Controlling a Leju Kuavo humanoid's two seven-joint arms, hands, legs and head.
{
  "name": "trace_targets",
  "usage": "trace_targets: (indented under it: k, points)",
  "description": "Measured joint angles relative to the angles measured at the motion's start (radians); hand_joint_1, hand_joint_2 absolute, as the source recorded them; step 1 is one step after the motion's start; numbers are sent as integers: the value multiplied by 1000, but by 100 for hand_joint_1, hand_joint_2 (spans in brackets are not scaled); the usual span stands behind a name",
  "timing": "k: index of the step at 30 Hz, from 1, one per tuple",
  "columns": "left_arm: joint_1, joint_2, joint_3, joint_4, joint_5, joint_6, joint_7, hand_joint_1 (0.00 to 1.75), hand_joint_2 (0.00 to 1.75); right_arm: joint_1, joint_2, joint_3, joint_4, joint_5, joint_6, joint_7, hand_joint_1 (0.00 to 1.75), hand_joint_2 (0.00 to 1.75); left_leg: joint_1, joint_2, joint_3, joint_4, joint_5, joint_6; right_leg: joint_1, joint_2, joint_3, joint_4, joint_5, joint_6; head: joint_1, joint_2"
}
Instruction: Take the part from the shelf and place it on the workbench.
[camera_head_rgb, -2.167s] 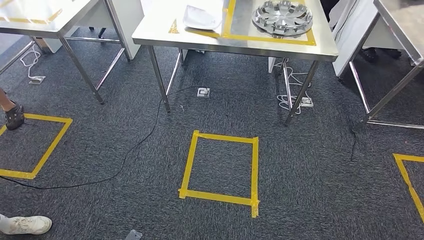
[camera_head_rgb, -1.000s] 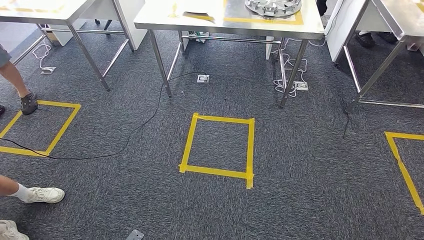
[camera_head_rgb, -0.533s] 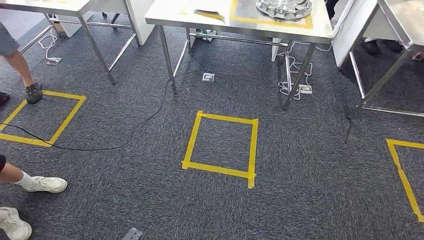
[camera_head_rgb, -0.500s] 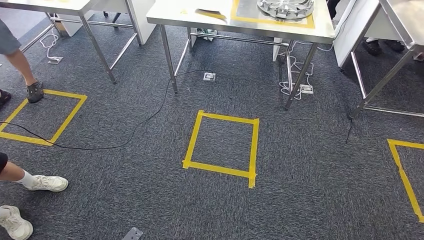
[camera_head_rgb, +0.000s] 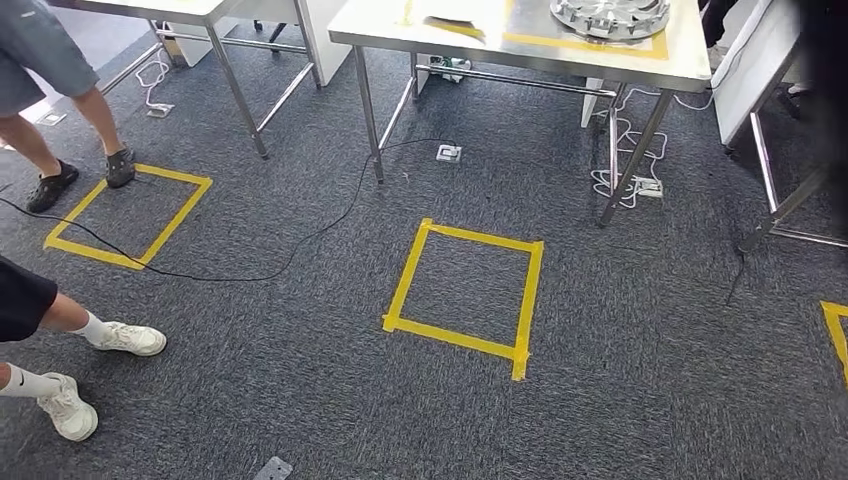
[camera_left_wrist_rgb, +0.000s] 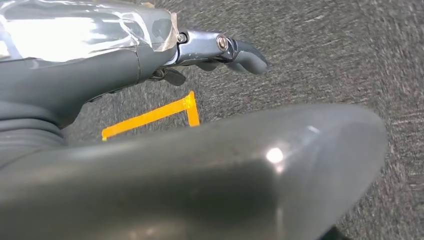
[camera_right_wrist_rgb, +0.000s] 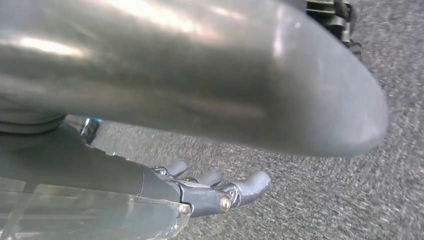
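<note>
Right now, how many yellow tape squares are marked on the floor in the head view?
3: a whole middle square before the workbench, a left square by a person's feet, and a partial right square cut off by the frame.

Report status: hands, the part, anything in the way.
Both hands, left hand and right hand, empty over carpet. Wheel cover on steel table. Two people and a black cable on the floor.

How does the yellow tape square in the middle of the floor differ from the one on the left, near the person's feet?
The middle tape square has bare carpet inside; a black cable runs by the left tape square. A person's shoe stands at the left square's edge, none at the middle one. Both are yellow outlines on grey carpet.
</note>
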Motion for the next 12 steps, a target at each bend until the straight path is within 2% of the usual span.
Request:
trace_targets:
  k: [1, 2, 3, 4, 6, 7, 8, 9, 10, 12]
  points:
    - [0, 0, 0, 0, 0, 0, 0, 0, 0, 1, 0, 0, 0, 0, 0, 0, 0, 0, 1, 5, -28, 63, -25, -2, 2, -11, -2, 0, 0, 0, 0, 0]
    - [1, 0, 0, 0, 0, 0, 0, 0, 0, 2, 0, 0, 0, 0, 0, 0, 0, 0, 1, 7, -40, 95, -33, -3, 3, -21, -4, 0, 0, 0, 0, 0]
    - [2, 0, 0, 0, 0, 0, 1, 0, 0, 2, 0, 0, 0, 0, 0, 0, 0, 0, 0, 9, -34, 91, -23, -1, 5, -32, -5, 0, 0, 0, 0, 0]
    - [2, 0, 0, 0, 0, 0, 1, 0, 0, 1, 1, 0, 0, 0, 0, 0, 0, 0, 0, 15, -4, 40, 5, 3, 6, -42, -4, 0, 0, 0, 0, 0]
    - [0, 1, 0, 0, 0, 0, 2, 0, 0, -1, 2, 0, 0, 1, 0, 0, 0, 0, -9, 58, 82, -110, 61, 18, 11, -60, -1, 1, -1, 1, 0, 0]
    - [-2, 2, 0, 0, 0, 0, 2, 0, 0, -1, 3, 0, 0, 1, 0, 0, 0, 0, -15, 79, 112, -167, 77, 25, 14, -70, 0, 1, -2, 3, 0, 0]
    - [-5, 2, 0, 0, 0, 1, 2, 0, 0, -2, 3, 0, 0, 3, 0, 0, 0, 0, -21, 93, 125, -195, 81, 30, 17, -79, 0, 1, -2, 5, 0, 0]
    - [-6, 2, 0, 0, 0, 2, 2, 0, 0, -2, 4, 0, 0, 5, 0, 0, 0, 0, -25, 91, 125, -203, 79, 33, 19, -90, 0, 1, -2, 8, 0, 0]
    - [-5, 3, 0, 0, 0, 3, 2, 0, 0, -3, 4, 0, 0, 7, 0, 0, 0, 0, -25, 78, 123, -206, 82, 37, 20, -99, 2, -1, -2, 12, 0, 0]
    - [-2, 4, 0, 0, 1, 3, 2, 0, 0, -5, 4, 0, 0, 11, 0, 0, 0, 0, -23, 60, 125, -215, 89, 44, 18, -95, 3, 2, -6, 19, 1, 0]
